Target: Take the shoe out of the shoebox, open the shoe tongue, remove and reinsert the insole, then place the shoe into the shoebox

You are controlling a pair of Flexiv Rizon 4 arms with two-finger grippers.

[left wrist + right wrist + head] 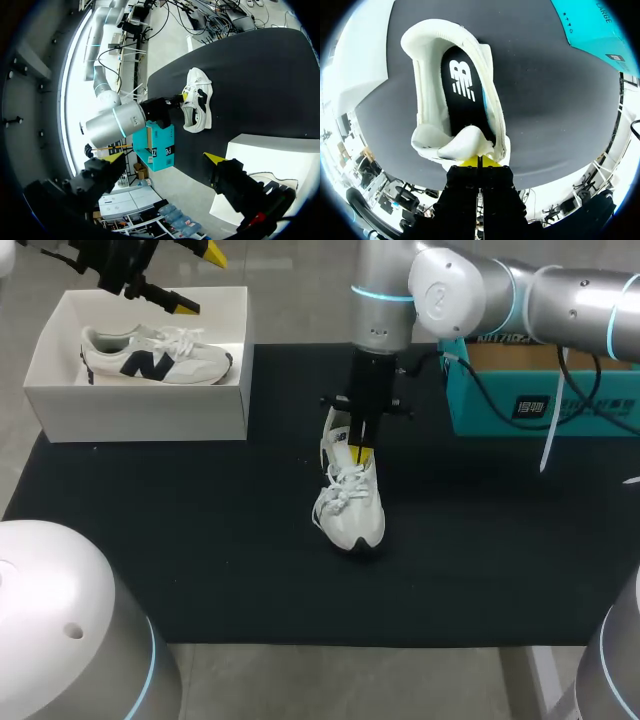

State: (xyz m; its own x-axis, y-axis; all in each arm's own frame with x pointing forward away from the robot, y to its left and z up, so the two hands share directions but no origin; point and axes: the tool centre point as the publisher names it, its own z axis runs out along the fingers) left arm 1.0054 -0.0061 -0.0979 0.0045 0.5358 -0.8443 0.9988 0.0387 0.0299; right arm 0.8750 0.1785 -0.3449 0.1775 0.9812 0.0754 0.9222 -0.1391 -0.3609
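One shoe (pixel 350 505) on the surface (pixel 200 540) directly under the right tool (pixel 479 161), tongue (pixel 462 145) pinched in its closed grip; left tool (pixel 200 280) spread open above the shoebox (pixel 150 410) holding a second shoe (pixel 150 355).

Bright, even light falls from above. The black worktop (pixel 150 540) stays dark and matte, while the white box (pixel 140 405) looks nearly washed out. In the left wrist view, daylight blows out white beside the right arm (pixel 115 122), whose shell gleams.

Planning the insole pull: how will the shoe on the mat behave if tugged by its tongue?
The tongue looks soft, folded at the right gripper, so it probably bends first. The unbraced shoe likely tips or lifts.
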